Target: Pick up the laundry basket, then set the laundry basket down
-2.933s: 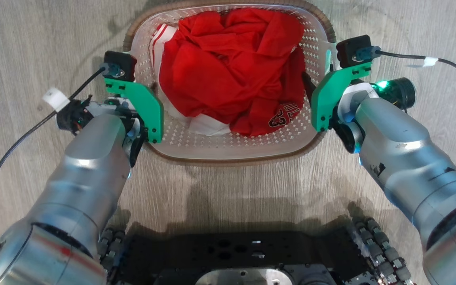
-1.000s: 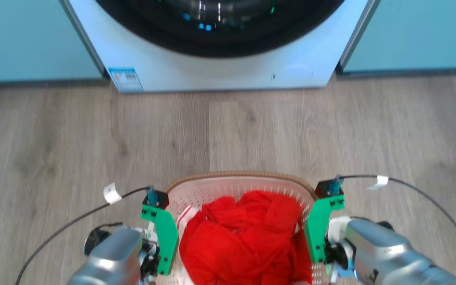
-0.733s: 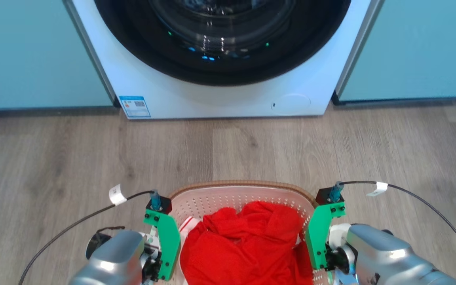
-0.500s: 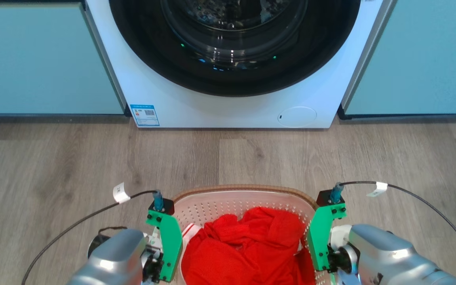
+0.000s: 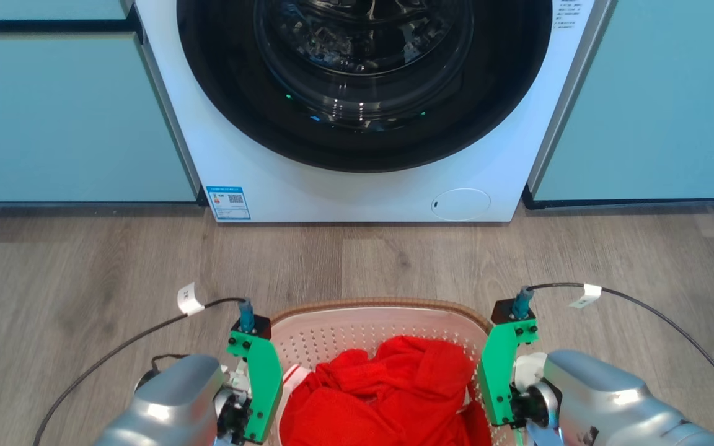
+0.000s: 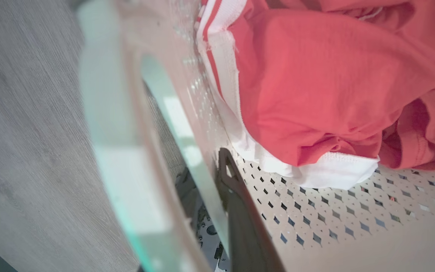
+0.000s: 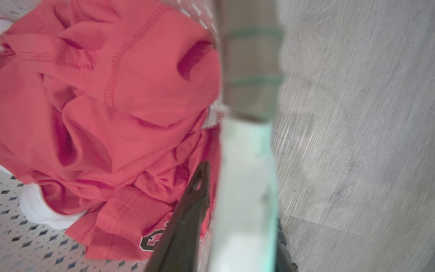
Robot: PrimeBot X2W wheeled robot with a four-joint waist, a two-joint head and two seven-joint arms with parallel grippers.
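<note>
Two dark fingers of the left pincer grip the laundry basket by its left wall, one inside, one outside. The basket, holding red clothing, sits between both arms, on the near side of the wooden floor from the washing machine. The right pincer clamps the right wall likewise.

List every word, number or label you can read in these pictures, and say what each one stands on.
Nothing reads in full.
The blue sticker on the washing machine: a QR code and print, too small to read.
The print at the machine's upper right corner: too small to read.
The dark numeral on the red garment in the laundry basket: partly folded away, unreadable.
The white cable tags: no readable marks.
</note>
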